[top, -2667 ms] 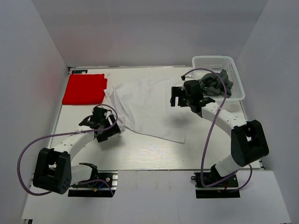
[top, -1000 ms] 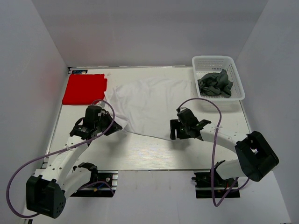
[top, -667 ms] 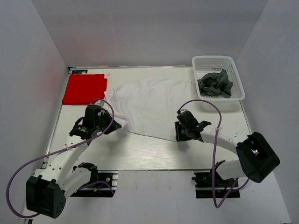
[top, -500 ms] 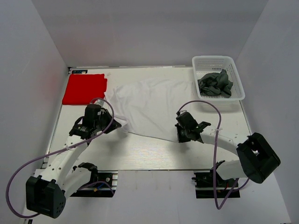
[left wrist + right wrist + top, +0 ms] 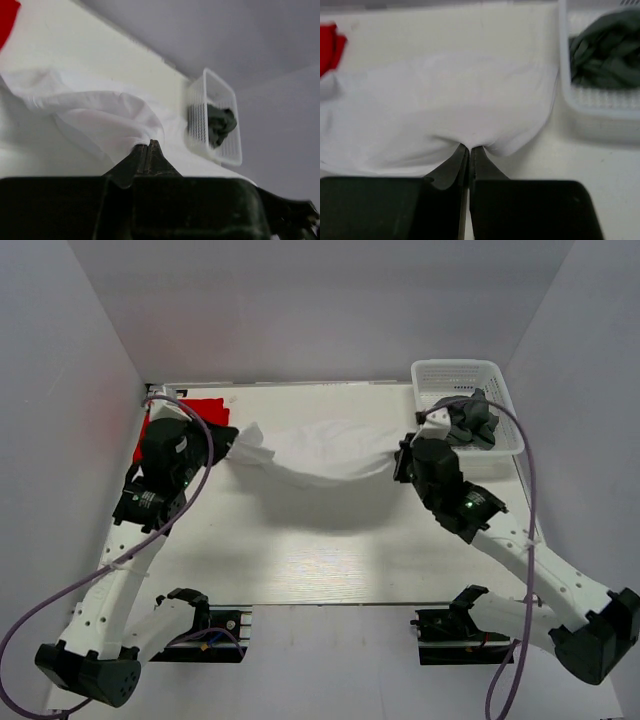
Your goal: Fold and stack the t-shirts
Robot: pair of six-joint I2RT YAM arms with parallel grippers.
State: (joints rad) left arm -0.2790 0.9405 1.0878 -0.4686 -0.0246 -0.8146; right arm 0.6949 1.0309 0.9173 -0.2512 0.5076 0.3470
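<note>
The white t-shirt (image 5: 320,453) hangs in the air, stretched between my two grippers and sagging in the middle, its shadow on the table below. My left gripper (image 5: 224,441) is shut on its left end; in the left wrist view the cloth (image 5: 100,117) bunches at the shut gripper tips (image 5: 149,145). My right gripper (image 5: 400,459) is shut on the right end, and the hem (image 5: 445,115) is pinched at its tips (image 5: 469,148). The red t-shirt (image 5: 205,404) lies folded at the back left, mostly hidden by my left arm. The dark grey t-shirt (image 5: 472,421) lies crumpled in the basket.
The white lattice basket (image 5: 455,368) stands at the back right corner, close behind my right wrist; its wall (image 5: 600,117) shows in the right wrist view. Grey walls enclose the table on three sides.
The right gripper closed on the white t-shirt's near hem. Both arms then rose and swung toward the back, lifting the shirt off the table into a hanging band.
</note>
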